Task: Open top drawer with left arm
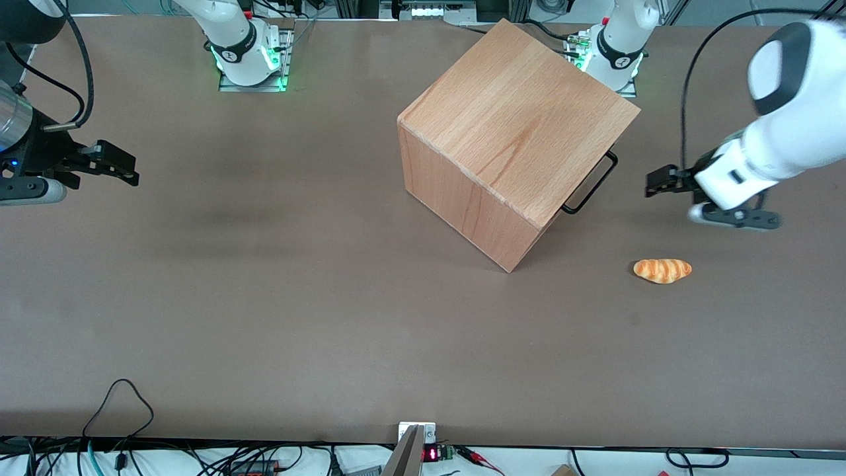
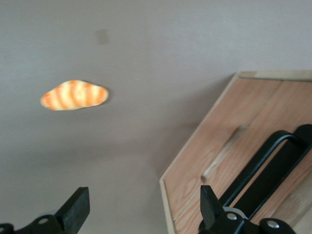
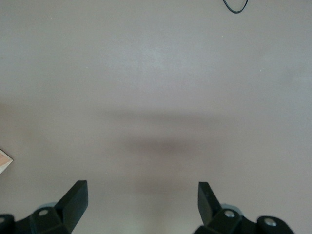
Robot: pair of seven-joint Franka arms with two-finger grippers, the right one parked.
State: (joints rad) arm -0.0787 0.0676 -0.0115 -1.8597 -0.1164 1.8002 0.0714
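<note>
A: While the front view shows the left arm (image 1: 786, 99) hanging over the working arm's end of the table (image 1: 264, 297), its gripper (image 1: 661, 182) is well apart from the top drawer (image 1: 588, 185), of which only the black wire handle (image 1: 591, 184) pokes out from under the edge of the wooden cube casing (image 1: 515, 139). The drawer looks shut. The risk here is the angle: the casing sits turned on the table, so a straight reach could meet the handle askew and shove the whole cube instead of hooking the wire.

B: And the bread roll (image 1: 662, 270) lies nearer the front camera than the gripper. A low sweep could knock it.

A: In the left wrist view the jaws stand wide, nothing between them. One fingertip (image 2: 208, 202) lines up near the handle (image 2: 273, 161) on the drawer's front panel (image 2: 214, 161); the other (image 2: 78, 204) hangs over bare table, with the roll (image 2: 74, 95) ahead of it.

B: So closing off-centre might pinch only one leg of the wire, and it slips on the pull.

A: Likely. A light casing could also drag along rather than let the drawer slide.

B: The right wrist view?

A: Mostly table; nothing bearing on this.
</note>
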